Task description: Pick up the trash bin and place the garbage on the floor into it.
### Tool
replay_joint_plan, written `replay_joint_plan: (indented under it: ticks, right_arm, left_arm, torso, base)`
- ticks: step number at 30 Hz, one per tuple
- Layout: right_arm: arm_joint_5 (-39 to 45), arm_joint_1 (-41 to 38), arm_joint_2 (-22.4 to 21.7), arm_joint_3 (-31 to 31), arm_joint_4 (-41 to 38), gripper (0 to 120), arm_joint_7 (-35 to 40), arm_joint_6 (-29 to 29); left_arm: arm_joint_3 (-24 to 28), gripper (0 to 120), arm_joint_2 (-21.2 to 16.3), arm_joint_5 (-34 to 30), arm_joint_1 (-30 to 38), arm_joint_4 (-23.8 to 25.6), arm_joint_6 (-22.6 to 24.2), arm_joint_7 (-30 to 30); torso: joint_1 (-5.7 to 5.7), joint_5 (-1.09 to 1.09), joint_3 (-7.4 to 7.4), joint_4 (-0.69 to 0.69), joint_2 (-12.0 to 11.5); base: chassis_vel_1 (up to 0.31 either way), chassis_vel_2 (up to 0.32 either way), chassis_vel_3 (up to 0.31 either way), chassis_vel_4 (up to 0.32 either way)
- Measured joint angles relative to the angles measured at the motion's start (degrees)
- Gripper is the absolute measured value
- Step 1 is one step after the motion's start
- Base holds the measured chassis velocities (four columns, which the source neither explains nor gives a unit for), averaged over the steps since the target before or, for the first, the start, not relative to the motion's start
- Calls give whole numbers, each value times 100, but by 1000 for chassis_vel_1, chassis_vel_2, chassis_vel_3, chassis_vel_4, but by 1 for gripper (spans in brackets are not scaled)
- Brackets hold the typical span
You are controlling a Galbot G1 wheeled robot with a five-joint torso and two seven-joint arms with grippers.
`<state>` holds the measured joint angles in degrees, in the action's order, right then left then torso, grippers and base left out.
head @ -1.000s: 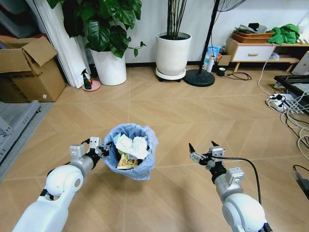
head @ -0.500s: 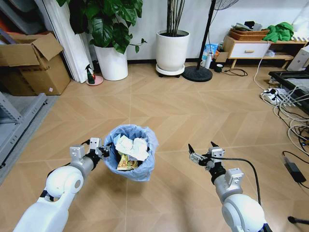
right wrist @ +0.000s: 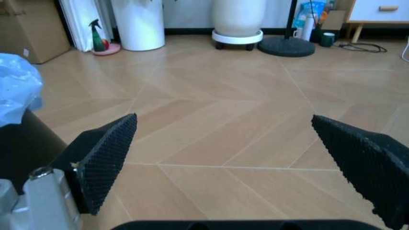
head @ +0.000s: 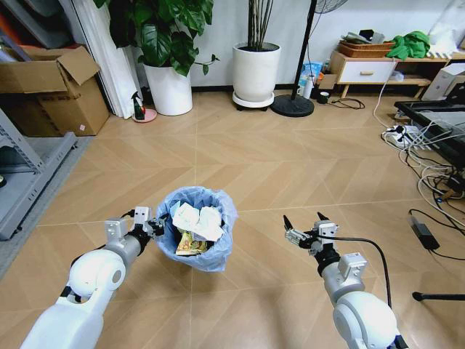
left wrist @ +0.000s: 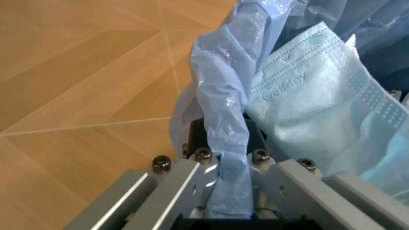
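Left hand (head: pixel 154 224) was clenched on the bag-lined rim of the bin (head: pixel 197 227), at its 9 o'clock, held over the floor (head: pixel 290 167); right hand (head: pixel 306 227) was released, empty; risk: bag slips, bin drops.

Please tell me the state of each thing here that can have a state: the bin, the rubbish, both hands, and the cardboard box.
trash bin: held by its bag-lined rim, partly filled.
garbage: inside the bin, white tissues on top of a yellow wrapper.
left hand: shut on the bin's rim and blue bag.
right hand: open, empty, above the floor.
cardboard box: flaps open, standing by the shelf.
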<state>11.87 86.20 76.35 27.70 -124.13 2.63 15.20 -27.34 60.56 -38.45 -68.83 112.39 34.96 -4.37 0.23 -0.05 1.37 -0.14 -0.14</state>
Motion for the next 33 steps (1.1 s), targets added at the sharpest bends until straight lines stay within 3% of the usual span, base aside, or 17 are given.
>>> replay_joint_plan:
  ticks: [5,13,18,25,33]
  right_arm:
    - [0,-8,1,7,36,100,4,-8]
    - [-4,-11,13,20,86,100,10,-48]
    - [-5,-15,12,23,120,100,11,-68]
    - [-10,-26,20,24,161,100,13,-99]
    - [-7,-37,3,35,177,100,17,-100]
  left_arm:
    - [-117,0,65,-52,-83,-22,21,-326]
    - [-494,0,217,-710,-373,-16,514,-1825]
    - [-687,0,299,-966,-579,22,679,-2285]
    - [-968,0,538,-940,-877,-134,694,-2525]
    - [-886,0,681,-929,-836,-256,566,-2499]
  torso:
    - [1,0,0,0,0]
    - [1,-1,0,1,0]
    - [0,0,0,1,0]
    - [0,1,-1,1,0]
    - [0,0,-1,0,0]
  base:
    - [-33,40,41,-24]
    - [0,0,0,0]
    - [0,0,0,0]
    - [0,0,0,0]
    - [0,0,0,0]
